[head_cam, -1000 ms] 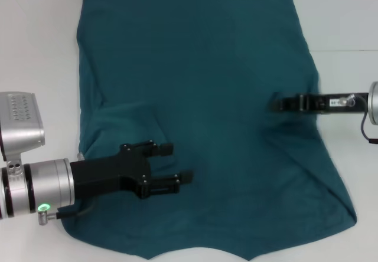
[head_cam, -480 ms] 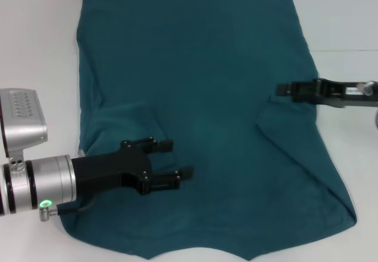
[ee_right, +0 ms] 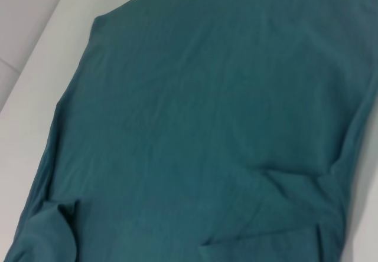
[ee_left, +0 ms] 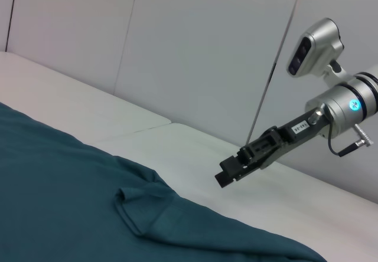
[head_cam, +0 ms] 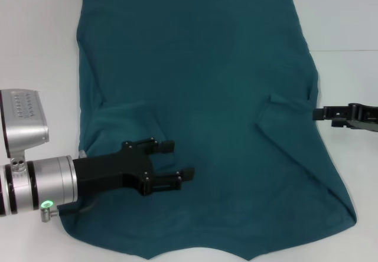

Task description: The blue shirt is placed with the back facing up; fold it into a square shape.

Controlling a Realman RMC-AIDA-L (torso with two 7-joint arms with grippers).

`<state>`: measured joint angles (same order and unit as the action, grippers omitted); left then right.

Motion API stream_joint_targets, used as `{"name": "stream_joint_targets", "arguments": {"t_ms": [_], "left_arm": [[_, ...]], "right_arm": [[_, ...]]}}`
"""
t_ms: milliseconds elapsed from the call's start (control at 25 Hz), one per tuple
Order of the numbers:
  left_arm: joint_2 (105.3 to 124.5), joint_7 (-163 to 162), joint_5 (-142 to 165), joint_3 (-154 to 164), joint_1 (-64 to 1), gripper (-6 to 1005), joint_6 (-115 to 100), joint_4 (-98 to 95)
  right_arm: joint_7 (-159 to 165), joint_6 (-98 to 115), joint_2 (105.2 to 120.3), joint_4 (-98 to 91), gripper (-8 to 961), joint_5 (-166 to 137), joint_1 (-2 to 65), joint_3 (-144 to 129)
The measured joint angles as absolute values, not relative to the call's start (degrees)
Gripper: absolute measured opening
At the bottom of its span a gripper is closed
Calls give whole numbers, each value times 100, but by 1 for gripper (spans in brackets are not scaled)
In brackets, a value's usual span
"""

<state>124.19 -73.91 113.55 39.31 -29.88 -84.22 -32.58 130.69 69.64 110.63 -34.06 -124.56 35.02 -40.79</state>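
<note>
The blue shirt [head_cam: 201,114] lies spread flat on the white bench [head_cam: 35,38], plain side up, no lettering visible. It fills most of the head view, from the far edge of the picture down to the near edge. Both sleeves are folded inward onto the body: one flap sits on the robot's left side just beyond the left arm, the other forms a creased flap on the right side near the shirt's edge.

Left pincer [head_cam: 177,163] hovers over the near-left part of the shirt, fingers spread, holding nothing; whether the tips touch the cloth cannot be told. Its silver wrist sticks out past the shirt's left edge over the bench.

Right pincer [head_cam: 319,115] is at the shirt's right edge, just beside the folded sleeve flap, off the cloth and over the bench. In the left wrist view it hangs clear above the bench [ee_left: 224,178], nothing in it; spread or pressed together cannot be told.

Right wrist view shows only shirt with the two sleeve folds and a strip of bench.
</note>
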Motion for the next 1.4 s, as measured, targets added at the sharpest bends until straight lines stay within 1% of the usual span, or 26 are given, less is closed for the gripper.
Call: {"name": "stream_joint_targets", "arguments": {"t_ms": [160, 240, 280, 320, 400, 640, 840, 880, 1040, 1200, 1400], "left_arm": [[12414, -7575, 11354, 3848, -2987, 827, -8446, -3281], [12402, -7718, 11352, 3708, -2970, 827, -8480, -3302], [12397, -7772, 11350, 3625, -2952, 827, -8496, -3315], [12394, -7816, 11350, 3554, -2924, 827, -8506, -3330], [12392, -7956, 11352, 3446, -2833, 827, -8511, -3427], [12392, -8427, 11370, 3373, -2408, 829, -8447, -3835], [12394, -8632, 11404, 3055, -2035, 832, -8498, -4169], [12392, -8698, 11407, 3001, -1958, 832, -8508, -4254], [12387, -8895, 11424, 2760, -1723, 834, -8624, -4537], [12385, -8962, 11532, 2445, -1547, 836, -8835, -4729], [12390, -8939, 11891, 2169, -1410, 835, -8883, -4802]], "right_arm": [[12826, 7114, 11108, -3383, 739, -12421, 3450, -3780], [12533, 7279, 11169, -3346, 740, -12316, 3434, -3627], [12186, 7463, 11264, -3337, 740, -12086, 3383, -3502], [12186, 7463, 11264, -3337, 741, -12086, 3383, -3502], [11885, 7639, 11351, -3336, 742, -11807, 3314, -3442], [11126, 7966, 11529, -3114, 746, -11416, 3210, -3420], [10664, 8071, 11734, -3023, 859, -11394, 3223, -3419], [10569, 8082, 11796, -3012, 882, -11381, 3234, -3418], [10542, 8063, 11838, -2973, 908, -11253, 3247, -3413], [10564, 7996, 11848, -2957, 934, -11149, 3276, -3419], [10578, 7933, 11847, -2960, 932, -11144, 3315, -3451]]}}
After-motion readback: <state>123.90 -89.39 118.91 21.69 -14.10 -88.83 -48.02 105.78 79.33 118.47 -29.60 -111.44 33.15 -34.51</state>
